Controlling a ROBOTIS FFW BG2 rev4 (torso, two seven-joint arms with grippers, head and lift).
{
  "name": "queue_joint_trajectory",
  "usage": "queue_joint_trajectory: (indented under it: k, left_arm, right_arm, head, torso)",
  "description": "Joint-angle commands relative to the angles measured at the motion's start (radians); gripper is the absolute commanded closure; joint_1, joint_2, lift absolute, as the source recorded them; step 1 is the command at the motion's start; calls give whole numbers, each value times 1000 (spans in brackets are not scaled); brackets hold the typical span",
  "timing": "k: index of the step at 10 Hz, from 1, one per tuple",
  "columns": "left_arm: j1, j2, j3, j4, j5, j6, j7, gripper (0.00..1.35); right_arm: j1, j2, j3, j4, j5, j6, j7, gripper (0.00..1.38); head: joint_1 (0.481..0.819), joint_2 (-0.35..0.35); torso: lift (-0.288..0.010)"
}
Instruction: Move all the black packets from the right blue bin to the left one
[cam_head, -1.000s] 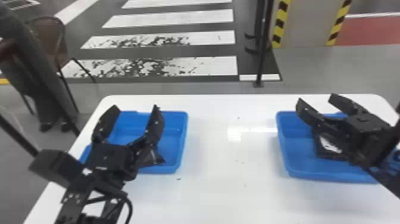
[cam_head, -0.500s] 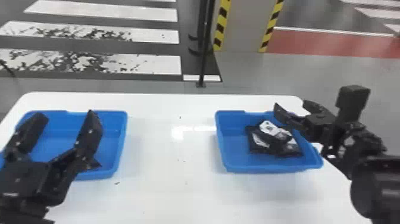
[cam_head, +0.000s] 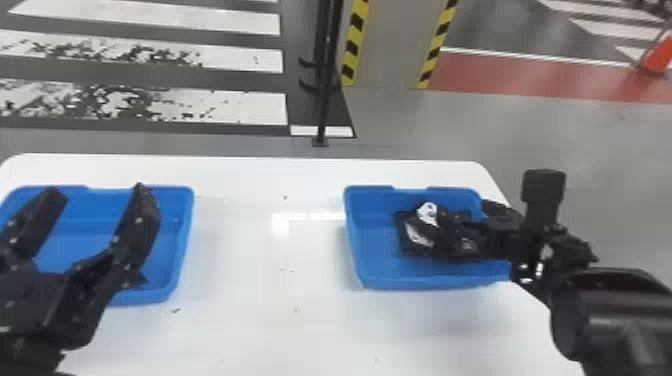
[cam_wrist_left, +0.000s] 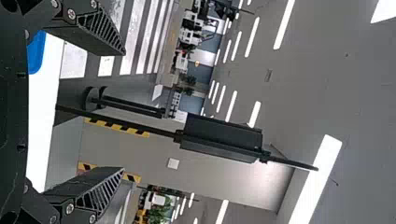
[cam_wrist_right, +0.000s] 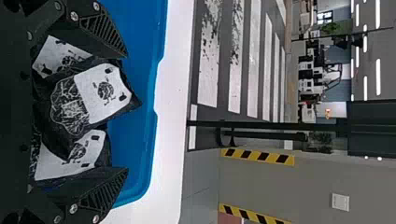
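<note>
Fingers of right gripper (cam_wrist_right: 125, 112) spread wide, astride black packets (cam_wrist_right: 95, 158) piled in right blue bin (cam_head: 357, 250), one o'clock. Best centre on top packet (cam_wrist_right: 105, 88), dip slightly, pinch squarely. Left gripper (cam_head: 100, 190) agape over left blue bin (cam_head: 182, 240), ten o'clock. Since last frame: right gripper lower in head view.

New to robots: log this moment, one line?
right pincer: open around black packets | location: right rectangular blue plastic bin | left pincer: open

White table (cam_head: 240, 340), grey floor (cam_head: 620, 150), white crossing stripes (cam_head: 240, 107), red strip (cam_head: 500, 77), yellow-and-black hazard edging (cam_head: 355, 40), ceiling lights (cam_wrist_left: 284, 23)
</note>
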Motion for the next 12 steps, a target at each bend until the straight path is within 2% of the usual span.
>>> queue_joint_trajectory:
  k: [1,8,9,10,11,12]
  left_arm:
    - [1,1,1,0,0,6,0,165]
    - [-1,3,-1,3,2,-1,-8,167]
    - [-1,3,-1,3,2,-1,-8,167]
    - [-1,3,-1,3,2,-6,-9,167]
    - [-1,3,-1,5,2,-11,-9,167]
    - [-4,3,-1,5,4,-13,-9,167]
  right_arm:
    - [-11,0,1,31,24,12,2,173]
    - [-85,-11,43,171,32,14,9,196]
    - [-87,-11,43,181,24,24,9,274]
    - [-87,-12,45,183,24,39,11,409]
    - [-87,-12,51,183,22,58,15,564]
    - [-92,-17,67,183,24,83,18,776]
  head:
    - [695,-190]
    - [695,-194]
    - [695,-195]
    - [695,-195]
    - [695,-195]
    - [695,-194]
  torso:
    - [-140]
    - [-140]
    - [-140]
    - [-140]
    - [-140]
    - [-140]
